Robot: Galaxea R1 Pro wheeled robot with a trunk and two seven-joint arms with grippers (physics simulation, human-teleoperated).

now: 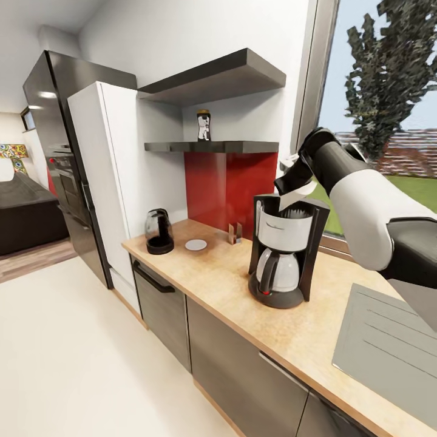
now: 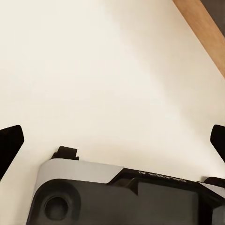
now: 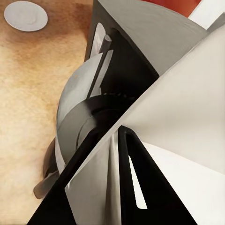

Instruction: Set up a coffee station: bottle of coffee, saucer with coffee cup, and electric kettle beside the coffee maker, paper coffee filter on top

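Observation:
The black coffee maker (image 1: pixel 282 255) stands on the kitchen countertop (image 1: pixel 224 276). Just above its top my right gripper (image 1: pixel 294 181) is shut on the white paper coffee filter (image 1: pixel 298 198). In the right wrist view the filter (image 3: pixel 187 108) is pinched in the gripper (image 3: pixel 117 136), over the coffee maker (image 3: pixel 105 101). The bottle of coffee (image 1: pixel 203 125) stands on the kitchen shelf (image 1: pixel 212 147). The electric kettle (image 1: pixel 159 231) and the saucer (image 1: pixel 195 244) (image 3: pixel 26 15) sit at the counter's far end. The coffee cup is out of view. My left gripper (image 2: pixel 112 140) is open over cream floor.
A small tan box (image 1: pixel 235 233) stands by the red back panel. A grey sink drainer (image 1: pixel 388 346) lies at the counter's near right. A white fridge (image 1: pixel 100 176) and a black oven tower (image 1: pixel 54 152) close off the far end. A second shelf (image 1: pixel 218 76) hangs higher.

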